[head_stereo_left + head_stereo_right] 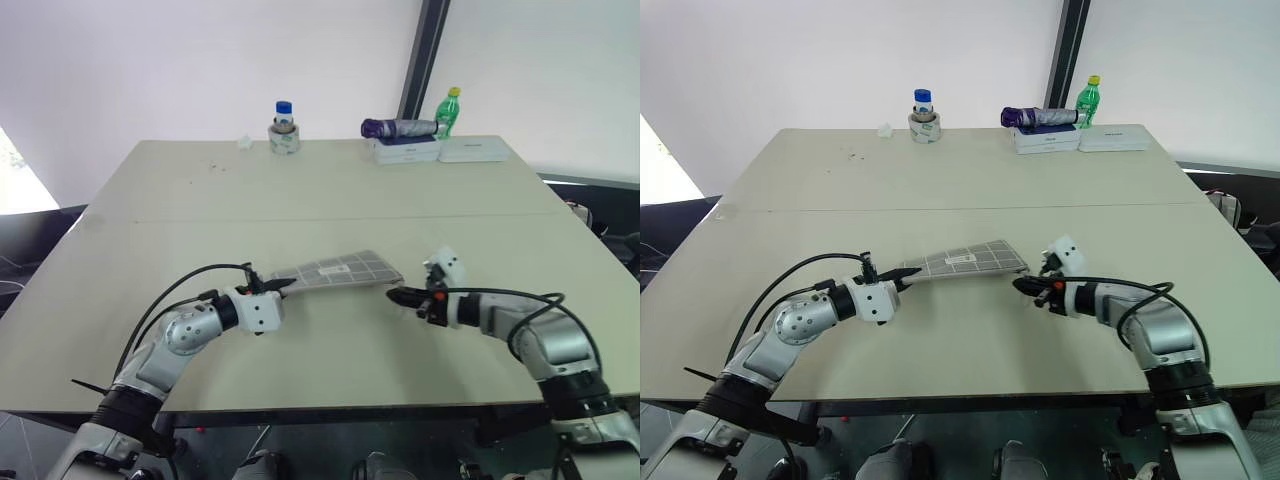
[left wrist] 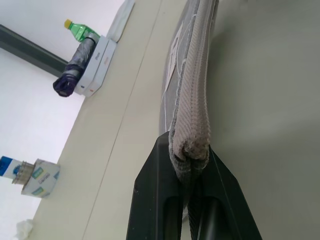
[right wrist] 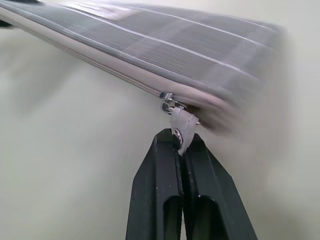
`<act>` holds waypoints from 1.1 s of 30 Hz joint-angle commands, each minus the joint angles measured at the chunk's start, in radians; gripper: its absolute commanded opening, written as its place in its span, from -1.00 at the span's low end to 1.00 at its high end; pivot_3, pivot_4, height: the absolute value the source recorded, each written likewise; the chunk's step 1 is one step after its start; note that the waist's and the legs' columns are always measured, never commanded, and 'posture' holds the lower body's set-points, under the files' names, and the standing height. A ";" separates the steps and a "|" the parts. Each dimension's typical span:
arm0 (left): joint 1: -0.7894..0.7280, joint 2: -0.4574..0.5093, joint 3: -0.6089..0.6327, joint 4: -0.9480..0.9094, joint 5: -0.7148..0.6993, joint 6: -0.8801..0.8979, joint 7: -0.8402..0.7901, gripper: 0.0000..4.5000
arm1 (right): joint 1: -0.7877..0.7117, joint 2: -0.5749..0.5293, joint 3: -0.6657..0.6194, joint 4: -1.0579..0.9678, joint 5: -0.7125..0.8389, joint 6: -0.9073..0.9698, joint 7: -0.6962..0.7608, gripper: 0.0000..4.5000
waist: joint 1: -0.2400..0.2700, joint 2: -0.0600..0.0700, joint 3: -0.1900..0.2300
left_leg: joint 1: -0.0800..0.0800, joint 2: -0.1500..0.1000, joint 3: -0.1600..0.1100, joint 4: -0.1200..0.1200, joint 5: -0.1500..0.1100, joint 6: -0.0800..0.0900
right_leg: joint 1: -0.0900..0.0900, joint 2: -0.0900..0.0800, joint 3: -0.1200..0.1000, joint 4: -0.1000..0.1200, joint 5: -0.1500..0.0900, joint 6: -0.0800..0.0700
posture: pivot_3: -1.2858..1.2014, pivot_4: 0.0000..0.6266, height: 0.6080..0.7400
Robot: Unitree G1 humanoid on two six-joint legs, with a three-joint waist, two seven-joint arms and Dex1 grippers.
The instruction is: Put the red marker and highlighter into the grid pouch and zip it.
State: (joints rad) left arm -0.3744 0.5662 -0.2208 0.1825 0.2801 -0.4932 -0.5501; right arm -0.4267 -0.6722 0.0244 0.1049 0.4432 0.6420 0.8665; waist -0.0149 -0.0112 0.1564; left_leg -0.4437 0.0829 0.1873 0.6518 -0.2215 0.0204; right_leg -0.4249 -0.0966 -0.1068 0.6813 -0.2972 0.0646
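The pouch (image 1: 340,270) is hanging just above the desk (image 1: 330,190) between the two arms, its long axis running from the robot's left to its right and rising slightly toward the right end. The left fingers (image 2: 191,170) are clamping its left end, the folded fabric edge wedged between them. At the opposite end the right fingers (image 3: 181,145) are pressing together on the metal zipper pull (image 3: 180,122), which is sitting at the right-hand corner of the pouch; so the zip track is stretching away from these fingers toward the left arm, and any zipping stroke has to follow that line. With the slider at that end, my guess is that the zip is at one limit of its travel, though whether the seam is open or closed along its length cannot be told. The right wrist view is showing the pull and the slider, which the head views are rendering only as a dark tip near the pouch corner. The left wrist view is showing the pinched fabric edge. The head views are giving the overall layout.
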 commanded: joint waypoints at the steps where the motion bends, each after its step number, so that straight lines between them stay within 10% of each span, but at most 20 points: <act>1: -0.016 0.017 0.040 0.024 -0.032 0.000 0.008 -1.00 | -0.005 -0.040 -0.054 0.035 -0.037 -0.066 0.008 -0.99 | -0.001 0.000 0.000 | 0.000 0.000 0.000 0.000 0.000 0.000 | 0.000 0.000 0.000 0.000 0.000 0.000 | 0.03 -0.52 1.00; 8: -0.036 0.005 0.039 0.056 -0.140 0.027 -0.067 -1.00 | -0.016 0.007 -0.045 -0.061 0.018 -0.020 0.008 -0.73 | 0.000 0.000 0.000 | 0.000 0.000 0.000 0.000 0.000 0.000 | 0.000 0.000 0.000 0.000 0.000 0.000 | 0.03 -0.52 1.00; 16: 0.017 0.046 0.084 0.027 -0.218 0.037 -0.112 0.55 | 0.001 -0.034 -0.029 -0.119 -0.008 -0.049 0.052 0.97 | 0.000 0.000 0.000 | 0.000 0.000 0.000 0.000 0.000 0.000 | 0.000 0.000 0.000 0.000 0.000 0.000 | 0.03 -0.52 1.00; 18: 0.065 0.072 0.106 -0.002 -0.255 0.045 -0.141 0.97 | 0.006 -0.057 -0.038 -0.108 -0.024 -0.070 0.063 1.00 | 0.000 0.000 0.000 | 0.000 0.000 0.000 0.000 0.000 0.000 | 0.000 0.000 0.000 0.000 0.000 0.000 | 0.03 -0.52 1.00; 33: 0.570 0.158 0.579 -0.283 -0.691 0.335 -0.187 0.97 | 0.249 -0.103 -0.286 -0.161 -0.002 -0.362 0.131 1.00 | 0.002 0.001 0.001 | 0.001 0.001 -0.002 -0.001 -0.001 0.000 | 0.003 -0.002 0.000 -0.007 0.000 -0.001 | 0.03 -0.52 1.00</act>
State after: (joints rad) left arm 0.1939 0.7103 0.3013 -0.0721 -0.3831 -0.1792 -0.7441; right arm -0.1689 -0.7552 -0.2139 -0.0410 0.4377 0.3237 0.9907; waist -0.0132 -0.0103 0.1577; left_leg -0.4429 0.0835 0.1854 0.6499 -0.2224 0.0207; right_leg -0.4215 -0.0983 -0.1071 0.6728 -0.2971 0.0637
